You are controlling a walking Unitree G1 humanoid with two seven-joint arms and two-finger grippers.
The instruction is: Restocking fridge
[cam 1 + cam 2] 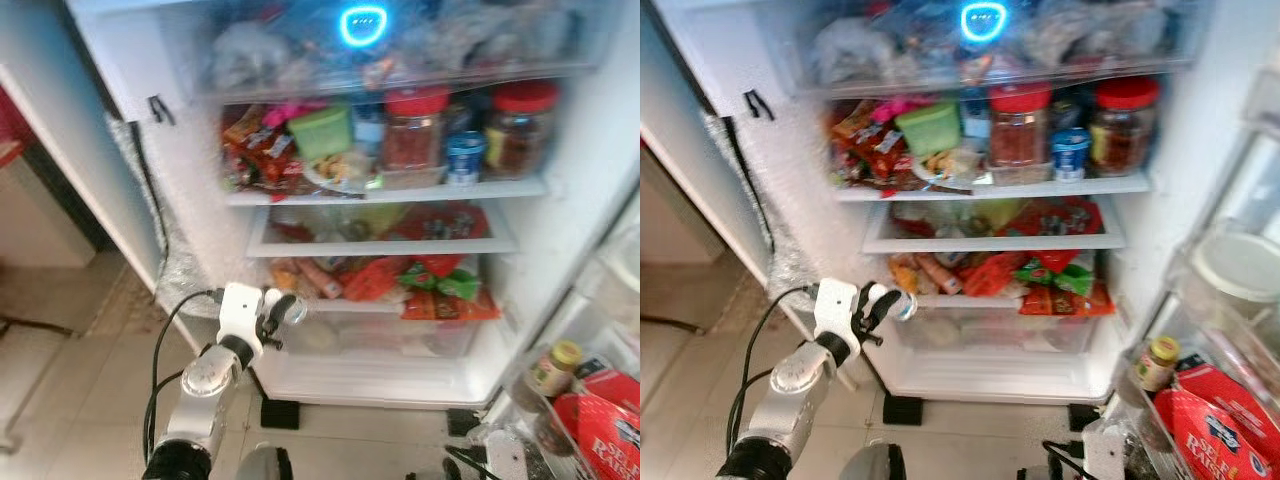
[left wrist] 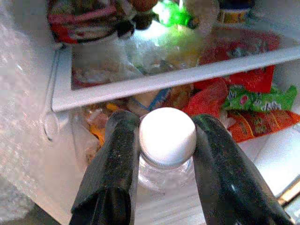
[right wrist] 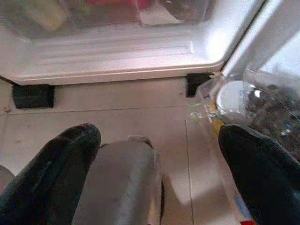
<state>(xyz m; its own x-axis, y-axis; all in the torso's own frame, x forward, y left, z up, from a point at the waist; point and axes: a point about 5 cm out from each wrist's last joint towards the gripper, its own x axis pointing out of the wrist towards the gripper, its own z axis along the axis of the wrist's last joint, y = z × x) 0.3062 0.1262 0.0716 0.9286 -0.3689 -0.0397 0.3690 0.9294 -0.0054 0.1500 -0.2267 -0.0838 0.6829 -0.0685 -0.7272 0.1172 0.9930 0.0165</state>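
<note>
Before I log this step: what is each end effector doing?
Left end effector: closed on a white-capped clear bottle, at the fridge's lower shelves.
Right end effector: open, holding nothing, low over the floor.

Left gripper [image 1: 885, 305] holds a white-capped bottle [image 1: 902, 305] before the open fridge's [image 1: 1160, 230] packed shelves.

Black left gripper [image 2: 164, 168] fingers flank a clear bottle [image 2: 164, 173] (white cap). Beyond it, red and green snack packets [image 2: 253, 101].
</note>
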